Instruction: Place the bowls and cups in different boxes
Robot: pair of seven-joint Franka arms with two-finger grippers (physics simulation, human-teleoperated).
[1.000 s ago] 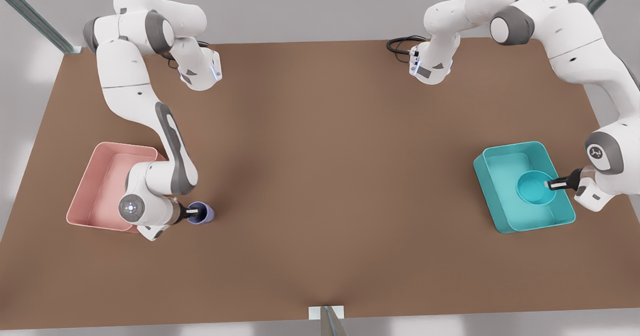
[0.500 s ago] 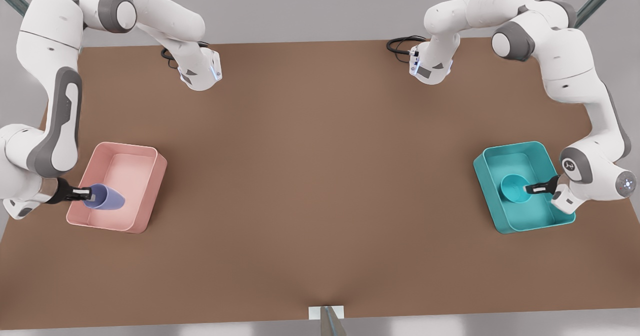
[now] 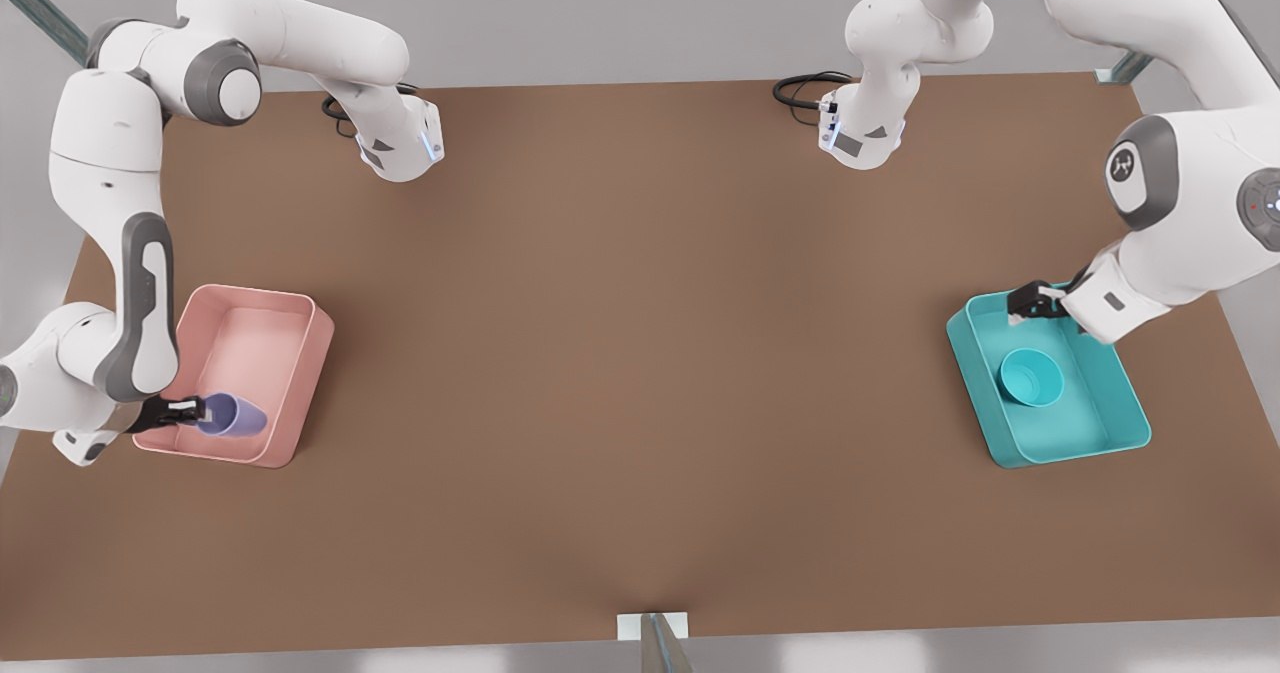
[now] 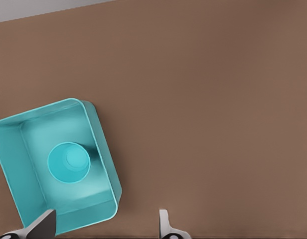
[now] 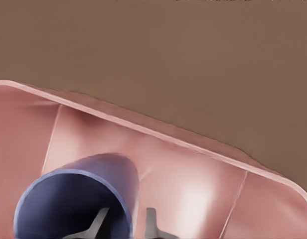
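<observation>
The teal bowl [image 3: 1032, 376] [image 4: 69, 162] rests upright inside the teal box [image 3: 1070, 443] [image 4: 101, 144] at the front view's right. My left gripper [image 3: 1030, 303] [image 4: 103, 229] hangs open above that box's far rim, apart from the bowl. At the front view's left, my right gripper [image 3: 190, 413] [image 5: 126, 224] is partly open around the rim of the lavender cup [image 3: 235, 418] [image 5: 78, 199]. The cup is tilted on its side, low in the near corner of the pink box [image 3: 300, 373] [image 5: 193, 169].
Both arm bases [image 3: 400, 143] [image 3: 860, 133] stand at the far side of the brown table [image 3: 640, 353], with a black cable [image 3: 800, 88] beside one. A small metal bracket [image 3: 650, 628] sits at the near edge. Open tabletop lies between the two boxes.
My left gripper let go of the bowl and pulled up and back to the teal box's far rim. My right gripper carried the cup down toward the pink box's near corner.
</observation>
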